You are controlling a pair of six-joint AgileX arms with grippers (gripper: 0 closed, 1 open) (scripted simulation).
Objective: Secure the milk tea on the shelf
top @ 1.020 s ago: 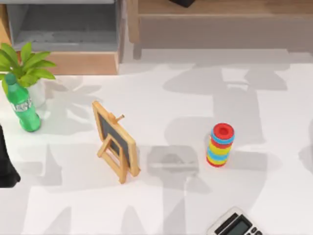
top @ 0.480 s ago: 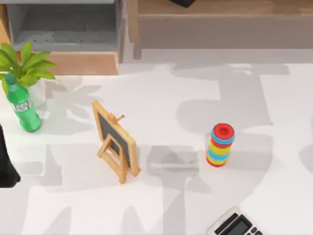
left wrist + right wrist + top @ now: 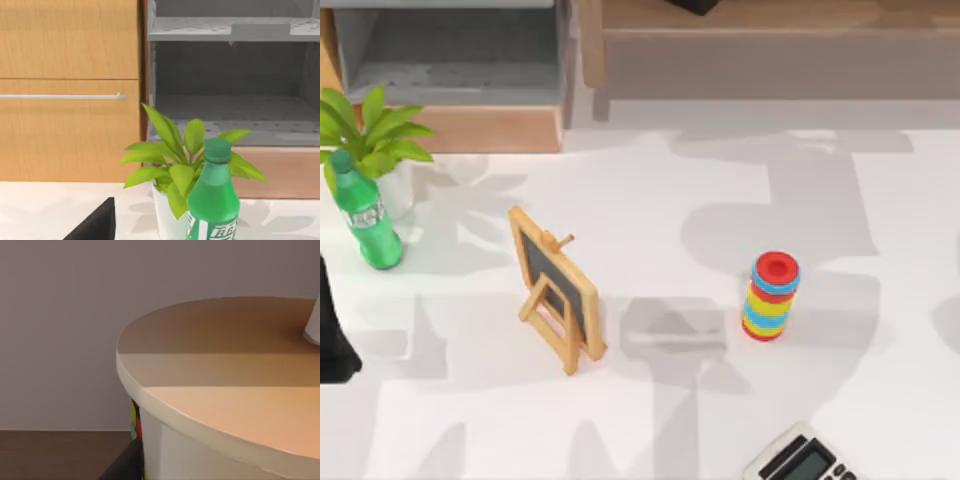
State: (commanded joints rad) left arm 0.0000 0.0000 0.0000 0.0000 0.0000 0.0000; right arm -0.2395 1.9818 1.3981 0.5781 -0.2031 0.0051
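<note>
The milk tea [image 3: 225, 390], a white cup with a flat tan lid, sits very close in the right wrist view, against a plain grey-brown wall with a dark wooden board below it. A dark finger [image 3: 125, 466] of my right gripper lies against the cup's side, shut on it. The right gripper [image 3: 692, 5] is out of the top view; the dark shape at the back edge is a still object on the wooden shelf [image 3: 790, 15]. My left arm [image 3: 334, 340] is parked at the table's left edge, and one dark fingertip [image 3: 95, 226] stands well off centre in its wrist view, the gripper open.
On the white table stand a green bottle [image 3: 365, 215] and a potted plant [image 3: 375, 140] at the left, a small blackboard easel [image 3: 555, 285] in the middle, a stack of coloured rings [image 3: 772, 296] and a calculator [image 3: 800, 460]. A cabinet with a grey compartment [image 3: 450, 60] stands at the back left.
The arm's shadow on the table's back right shifted and widened in the first half second, then held still. Objects on the table and the left arm did not move.
</note>
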